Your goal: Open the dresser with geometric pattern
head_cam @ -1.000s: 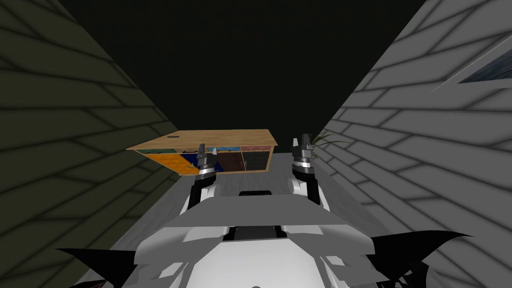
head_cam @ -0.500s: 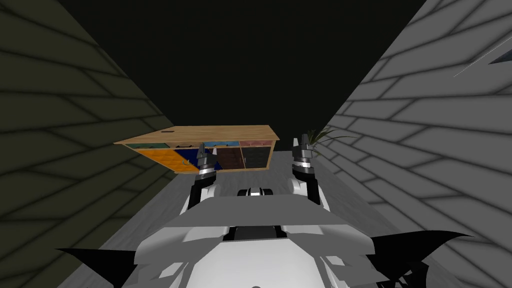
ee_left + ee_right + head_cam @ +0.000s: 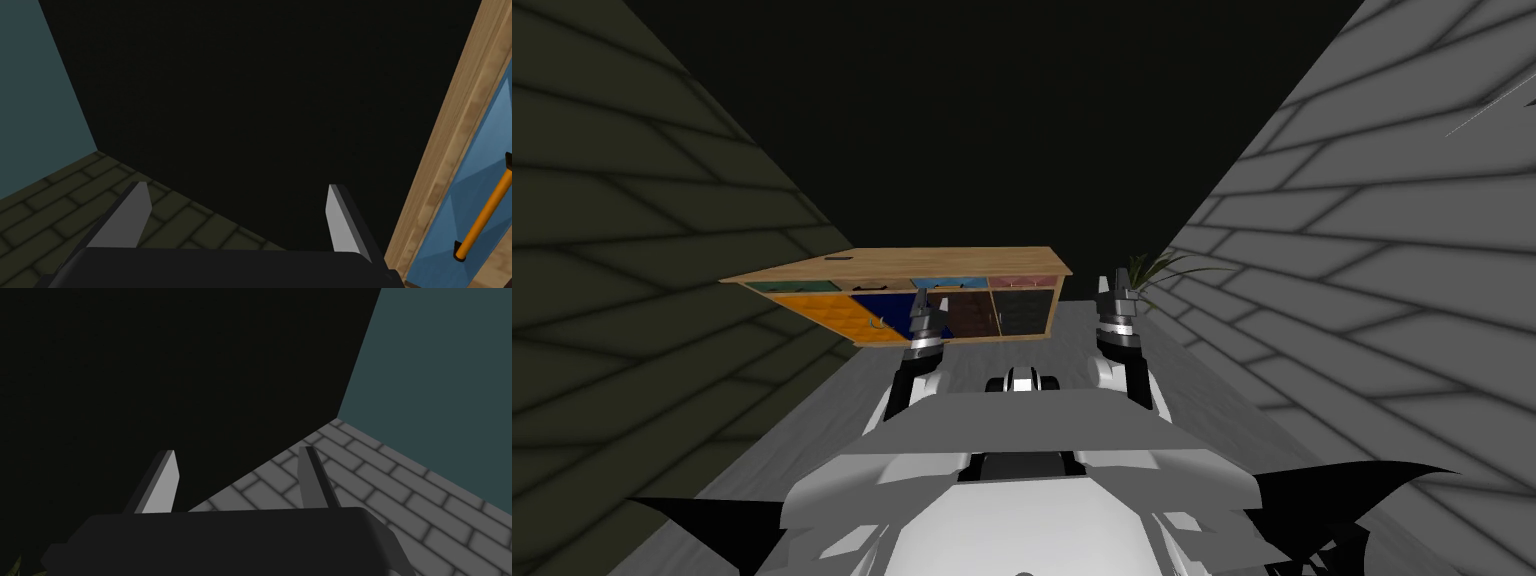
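The dresser, wood-topped with coloured panel fronts, stands ahead against the far wall. The left gripper hangs before its front, fingers spread and empty, with an orange handle just beside it. The right gripper, also spread and empty, is off the dresser's right end near a plant.

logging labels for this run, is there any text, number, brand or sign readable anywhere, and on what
None: no word, number, brand or sign can be read in any view.
The dresser carries only coloured patterned panels.
Its orange handle is plain.
A dark mark on the dresser's top is too small to tell.
The brick walls bear no lettering.
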Robot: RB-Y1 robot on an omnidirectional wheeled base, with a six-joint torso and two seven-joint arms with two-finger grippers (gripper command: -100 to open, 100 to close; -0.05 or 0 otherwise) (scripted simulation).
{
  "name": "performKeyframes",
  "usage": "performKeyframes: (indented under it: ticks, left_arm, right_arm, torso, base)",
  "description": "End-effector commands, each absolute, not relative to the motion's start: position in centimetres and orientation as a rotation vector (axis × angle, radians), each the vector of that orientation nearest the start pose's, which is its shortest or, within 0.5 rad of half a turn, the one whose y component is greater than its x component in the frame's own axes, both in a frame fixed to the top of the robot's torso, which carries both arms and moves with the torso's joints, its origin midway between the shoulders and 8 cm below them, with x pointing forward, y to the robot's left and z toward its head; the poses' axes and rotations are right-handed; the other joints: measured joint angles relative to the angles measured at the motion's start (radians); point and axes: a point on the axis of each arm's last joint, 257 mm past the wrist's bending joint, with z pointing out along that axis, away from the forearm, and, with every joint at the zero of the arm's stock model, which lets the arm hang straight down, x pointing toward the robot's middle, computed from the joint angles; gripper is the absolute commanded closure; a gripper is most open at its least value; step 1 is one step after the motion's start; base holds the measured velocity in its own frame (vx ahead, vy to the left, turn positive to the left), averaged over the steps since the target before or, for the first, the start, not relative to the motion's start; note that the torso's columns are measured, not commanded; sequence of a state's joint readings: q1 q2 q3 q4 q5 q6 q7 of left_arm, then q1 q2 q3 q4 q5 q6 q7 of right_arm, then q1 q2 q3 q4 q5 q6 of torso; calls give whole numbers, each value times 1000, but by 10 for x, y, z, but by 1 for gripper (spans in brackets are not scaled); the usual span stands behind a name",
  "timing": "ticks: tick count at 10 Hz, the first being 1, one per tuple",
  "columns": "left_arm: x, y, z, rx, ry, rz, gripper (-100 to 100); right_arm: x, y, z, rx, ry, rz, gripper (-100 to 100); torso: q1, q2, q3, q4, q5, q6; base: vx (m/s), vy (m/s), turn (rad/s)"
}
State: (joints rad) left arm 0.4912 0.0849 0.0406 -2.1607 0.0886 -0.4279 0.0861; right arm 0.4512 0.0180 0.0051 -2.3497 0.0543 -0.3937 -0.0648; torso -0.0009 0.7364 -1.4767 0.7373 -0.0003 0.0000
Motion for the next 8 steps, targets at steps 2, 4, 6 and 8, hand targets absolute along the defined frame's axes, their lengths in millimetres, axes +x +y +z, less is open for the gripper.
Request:
performKeyframes:
  ticks: [2, 4, 6, 8]
  left_arm:
    - [379, 305, -58, -799, 769, -1331, -100]
    - [382, 306, -70, -787, 786, -1324, -100]
    - [385, 307, -83, -778, 798, -1316, -100]
    - [387, 308, -95, -770, 809, -1309, -100]
  right_arm:
    - [351, -269, 51, 659, 603, 1349, 0]
    - [351, -269, 51, 659, 603, 1349, 0]
    - [351, -269, 51, 659, 603, 1349, 0]
    - [351, -269, 51, 659, 603, 1349, 0]
  torso:
    - [0, 1, 0, 0, 0, 0]
    - [1, 2, 1, 1, 0, 0]
    - [0, 1, 0, 1, 0, 0]
    - [1, 2, 1, 1, 0, 0]
  base:
    - [68, -42, -6]
    - [69, -42, -7]
    - [84, -67, -8]
    - [70, -62, -6]
